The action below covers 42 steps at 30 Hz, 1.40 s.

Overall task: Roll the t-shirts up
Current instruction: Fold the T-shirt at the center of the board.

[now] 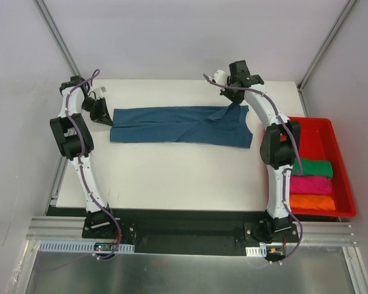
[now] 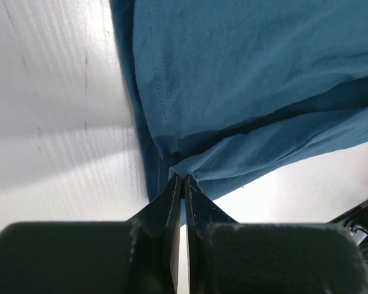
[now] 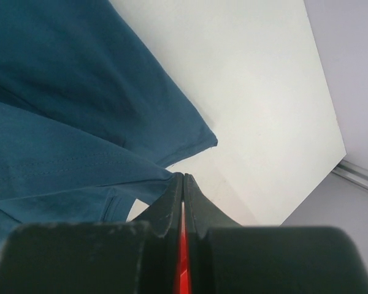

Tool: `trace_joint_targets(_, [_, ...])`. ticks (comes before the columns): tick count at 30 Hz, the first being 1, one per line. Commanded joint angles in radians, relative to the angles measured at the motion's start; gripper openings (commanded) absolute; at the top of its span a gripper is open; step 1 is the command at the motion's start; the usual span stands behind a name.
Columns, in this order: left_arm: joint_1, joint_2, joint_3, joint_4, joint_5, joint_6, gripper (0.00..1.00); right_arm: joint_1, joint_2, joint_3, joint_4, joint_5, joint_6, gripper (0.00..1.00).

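The dark teal-blue soft cloth t-shirt [image 1: 178, 125], folded into a long band, lies across the tabletop [image 1: 172, 177] toward 12 o'clock. The left hand [image 1: 106, 121] pinches its 9 o'clock end and the right hand [image 1: 235, 102] its 3 o'clock corner. The cloth looks light and limp, so it is best held at the hems.

The light is bright and soft and comes from above, so the white tabletop [image 1: 172, 177] shows only faint shadows in the sharp top view. In the wrist views the left pincer [image 2: 183, 181] and right pincer [image 3: 183, 179] look dark and blurry up close, while the blue t-shirt [image 2: 245, 73] past them is clearer. The tabletop has pale shiny streaks in the left wrist view.
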Motion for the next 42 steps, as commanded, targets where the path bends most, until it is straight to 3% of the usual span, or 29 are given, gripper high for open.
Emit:
trace_joint_targets(1, [0.002, -0.018, 0.029, 0.007, -0.082, -0.001, 0.0, 0.001, 0.034, 0.096, 0.025, 0.036, -0.014, 0.01])
trace_joint_targets(16, [-0.012, 0.017, 0.11, 0.049, -0.199, -0.021, 0.0, 0.017, 0.177, 0.174, 0.141, 0.088, -0.003, 0.01])
trace_joint_targets(17, [-0.014, 0.03, 0.121, 0.05, -0.2, -0.018, 0.02, 0.017, 0.194, 0.179, 0.154, 0.108, 0.015, 0.01])
trace_joint_targets(20, [-0.021, 0.049, 0.152, 0.058, -0.231, -0.018, 0.21, 0.019, 0.208, 0.19, 0.212, 0.169, 0.069, 0.01])
trace_joint_targets(21, [-0.023, 0.048, 0.152, 0.059, -0.241, -0.021, 0.28, 0.017, 0.209, 0.193, 0.232, 0.188, 0.092, 0.03])
trace_joint_targets(22, [-0.024, 0.045, 0.152, 0.061, -0.246, -0.025, 0.3, 0.019, 0.206, 0.194, 0.236, 0.205, 0.113, 0.33])
trace_joint_targets(23, [-0.023, 0.028, 0.152, 0.064, -0.243, -0.029, 0.31, 0.017, 0.199, 0.193, 0.236, 0.226, 0.135, 0.44])
trace_joint_targets(27, [-0.021, -0.039, 0.143, 0.073, -0.252, -0.044, 0.34, 0.024, 0.102, 0.132, 0.159, 0.217, 0.254, 0.62])
trace_joint_targets(34, [-0.012, -0.176, -0.109, 0.105, -0.166, -0.061, 0.38, 0.013, -0.123, -0.088, -0.027, 0.076, 0.334, 0.67])
trace_joint_targets(37, [-0.009, -0.181, -0.158, 0.107, -0.131, -0.076, 0.4, 0.007, -0.195, -0.235, -0.072, 0.009, 0.328, 0.67])
trace_joint_targets(42, [-0.007, -0.145, -0.183, 0.112, -0.142, -0.065, 0.41, -0.032, -0.211, -0.326, -0.133, -0.097, 0.339, 0.68])
